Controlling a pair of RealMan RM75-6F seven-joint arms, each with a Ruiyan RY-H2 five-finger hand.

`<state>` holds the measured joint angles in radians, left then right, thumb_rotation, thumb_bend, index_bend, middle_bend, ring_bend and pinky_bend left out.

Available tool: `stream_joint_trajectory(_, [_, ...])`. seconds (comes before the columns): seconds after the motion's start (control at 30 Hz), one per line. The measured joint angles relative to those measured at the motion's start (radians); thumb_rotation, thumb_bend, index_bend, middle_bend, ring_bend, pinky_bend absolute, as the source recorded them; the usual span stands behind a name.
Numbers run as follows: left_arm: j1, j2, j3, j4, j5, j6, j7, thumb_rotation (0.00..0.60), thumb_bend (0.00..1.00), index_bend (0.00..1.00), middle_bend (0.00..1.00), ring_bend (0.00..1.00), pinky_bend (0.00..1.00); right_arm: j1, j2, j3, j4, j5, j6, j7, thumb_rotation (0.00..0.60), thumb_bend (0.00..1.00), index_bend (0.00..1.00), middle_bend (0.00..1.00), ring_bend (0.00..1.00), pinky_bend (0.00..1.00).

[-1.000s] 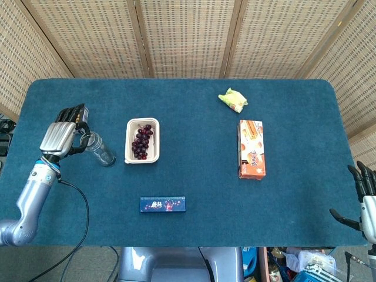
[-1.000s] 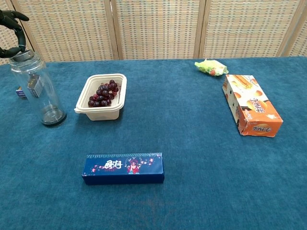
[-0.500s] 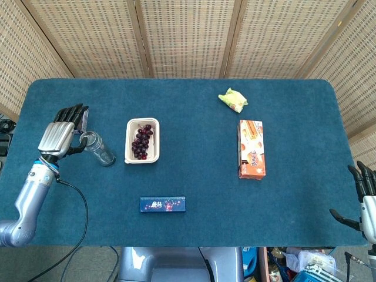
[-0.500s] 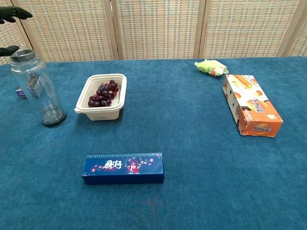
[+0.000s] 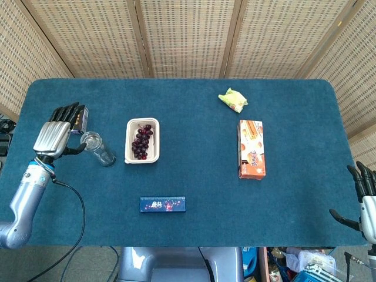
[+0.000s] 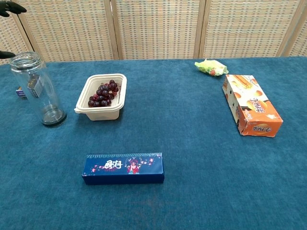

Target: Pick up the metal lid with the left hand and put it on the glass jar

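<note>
Metal lid (image 6: 26, 56): seated on the mouth of the glass jar (image 6: 39, 91), upright near the left end of the table (image 5: 194, 170). Left hand (image 5: 54, 134): just beside the jar top on its outer side, fingers spread and extended, holding nothing; thumb tip pointing toward the lid, contact not discernible. In the chest view, only dark fingertips (image 6: 10, 6) visible at the upper left corner, above and left of the lid, apart from it.

Small dark box (image 5: 80, 118): lying under or just beyond the left hand's fingertips, also seen through the jar glass in the chest view.

Tray of grapes (image 5: 143, 140): just beside the jar toward table centre, a narrow strip of cloth between them. Long blue box (image 5: 163, 204): near the front edge, well apart from jar and tray. Orange carton (image 5: 251, 148): right of centre, lengthwise front to back. Yellow-green packet (image 5: 232, 99): behind the carton, near the rear edge.

Right hand (image 5: 364, 202): off the table's right front corner, fingers apart and upright, holding nothing; not visible in the chest view.

Open cloth: wide between the tray and the carton, and along the rear edge on the left half. Jar close to the left edge, with the left forearm running from it toward the front left corner. Woven screen panels (image 5: 188, 35) directly behind the rear edge.
</note>
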<state>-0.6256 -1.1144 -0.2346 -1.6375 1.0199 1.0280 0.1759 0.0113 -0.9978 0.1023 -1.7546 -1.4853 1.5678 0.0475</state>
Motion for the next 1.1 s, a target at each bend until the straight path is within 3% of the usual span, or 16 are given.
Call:
stream_joint_trajectory(0.1, [0.013,0.028,0.009,-0.029,0.019,0.000,-0.013,0.600,0.35,0.02,0.00,0.00,0.00,0.000,0.001,0.000,-0.001,-0.001,0.001,0.003,0.600,0.00,0.00,0.00,0.00,0.00])
stream_joint_trajectory(0.17, [0.024,0.059,0.020,-0.058,0.048,-0.006,-0.034,0.600,0.56,0.12,0.00,0.00,0.00,-0.001,0.003,-0.001,-0.002,-0.003,0.001,0.004,0.600,0.00,0.00,0.00,0.00,0.00])
stream_joint_trajectory(0.23, [0.033,0.086,0.029,-0.079,0.077,-0.010,-0.052,0.600,0.85,0.26,0.00,0.00,0.00,-0.001,0.003,-0.002,-0.002,-0.005,0.001,0.004,0.600,0.00,0.00,0.00,0.00,0.00])
stream_joint_trajectory(0.33, [0.050,0.130,0.055,-0.117,0.135,-0.013,-0.057,0.600,0.97,0.31,0.00,0.00,0.00,-0.002,0.003,-0.004,-0.004,-0.010,0.005,0.003,0.600,0.00,0.00,0.00,0.00,0.00])
stream_joint_trajectory(0.57, [0.064,0.163,0.092,-0.174,0.153,-0.012,0.025,0.600,0.99,0.31,0.00,0.00,0.00,-0.005,0.004,-0.006,-0.008,-0.017,0.010,0.001,0.600,0.00,0.00,0.00,0.00,0.00])
stream_joint_trajectory(1.1, [0.039,0.116,0.091,-0.157,0.074,-0.025,0.099,0.600,0.99,0.32,0.00,0.00,0.00,-0.005,0.008,-0.003,-0.007,-0.012,0.010,0.010,0.600,0.00,0.00,0.00,0.00,0.00])
